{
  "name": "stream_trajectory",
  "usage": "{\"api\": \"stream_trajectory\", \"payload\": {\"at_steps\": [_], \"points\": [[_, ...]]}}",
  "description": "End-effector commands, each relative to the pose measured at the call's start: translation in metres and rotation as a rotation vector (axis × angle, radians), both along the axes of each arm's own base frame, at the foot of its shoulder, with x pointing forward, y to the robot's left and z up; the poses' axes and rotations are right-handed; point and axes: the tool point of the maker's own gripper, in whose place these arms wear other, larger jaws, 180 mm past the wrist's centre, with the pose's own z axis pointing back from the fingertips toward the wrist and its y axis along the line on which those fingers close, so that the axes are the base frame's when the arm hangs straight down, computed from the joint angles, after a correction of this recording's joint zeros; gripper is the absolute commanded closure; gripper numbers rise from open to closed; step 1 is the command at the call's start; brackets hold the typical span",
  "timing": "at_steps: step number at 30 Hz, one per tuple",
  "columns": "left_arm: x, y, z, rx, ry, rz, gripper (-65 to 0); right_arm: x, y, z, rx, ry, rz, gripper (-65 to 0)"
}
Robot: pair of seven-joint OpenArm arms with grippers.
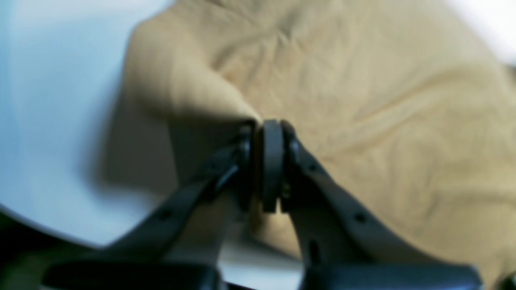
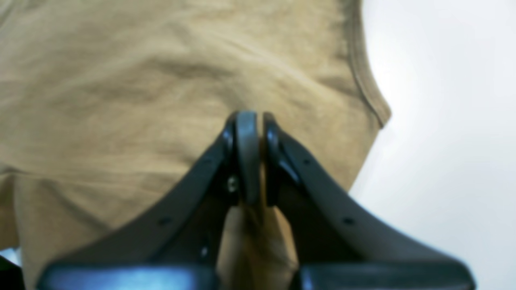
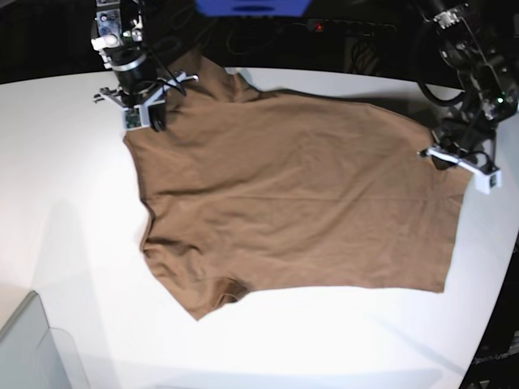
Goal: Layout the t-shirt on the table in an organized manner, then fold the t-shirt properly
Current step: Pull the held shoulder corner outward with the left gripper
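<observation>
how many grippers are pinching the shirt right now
2. The right gripper pinches the shirt at its far left corner in the base view; the left gripper pinches its right edge.

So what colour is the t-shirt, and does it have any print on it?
The t-shirt is plain tan-brown, with no print visible. The base view shows it best.

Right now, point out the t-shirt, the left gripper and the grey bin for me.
t-shirt (image 3: 300, 203), base view, middle of the spread body.
left gripper (image 1: 271, 133), left wrist view, between the closed fingertips pinching cloth.
grey bin (image 3: 28, 352), base view, its translucent wall at the lower left corner.
</observation>
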Motion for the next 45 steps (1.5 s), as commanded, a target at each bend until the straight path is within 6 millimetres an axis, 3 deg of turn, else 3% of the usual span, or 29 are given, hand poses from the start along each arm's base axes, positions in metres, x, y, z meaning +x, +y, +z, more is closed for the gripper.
{"api": "stream_trajectory", "payload": {"at_steps": [1,5,11,16,18,21,25,34,41,45], "points": [[0.008,-0.007,0.006,0.052,-0.009,-0.05,-3.8,0.002,0.0,0.008,0.001,-0.033,0.003,-1.5],[0.007,-0.033,-0.01,0.245,0.096,-0.194,-5.8,-0.002,0.0,0.006,0.002,-0.026,0.003,-1.5],[0.007,-0.041,0.007,0.484,0.103,-0.238,-25.4,-0.007,0.0,0.004,0.002,-0.013,0.003,-1.5],[0.007,-0.033,0.015,0.52,0.093,-0.216,-25.8,-0.01,0.0,0.002,0.002,-0.006,0.003,-1.5],[0.004,-0.023,0.009,0.507,0.114,-0.186,-26.0,-0.011,0.0,0.002,0.003,-0.004,0.003,-1.5],[0.015,-0.016,0.002,0.454,0.082,-0.156,-26.1,-0.011,0.001,0.002,0.007,-0.004,0.0,-1.5],[0.019,-0.022,-0.015,0.344,0.063,-0.149,-26.1,-0.011,0.001,0.002,0.008,-0.004,0.0,-1.5],[0.025,-0.037,-0.031,0.218,0.013,-0.15,-25.9,-0.012,0.0,0.001,0.004,-0.001,0.002,-1.5],[0.023,-0.018,-0.025,0.194,-0.043,-0.053,-25.9,-0.012,0.0,0.001,0.003,-0.001,0.003,-1.5],[0.025,-0.017,-0.021,0.128,-0.087,-0.019,-25.8,-0.012,0.0,0.0,0.003,0.002,0.002,-1.5]]}}
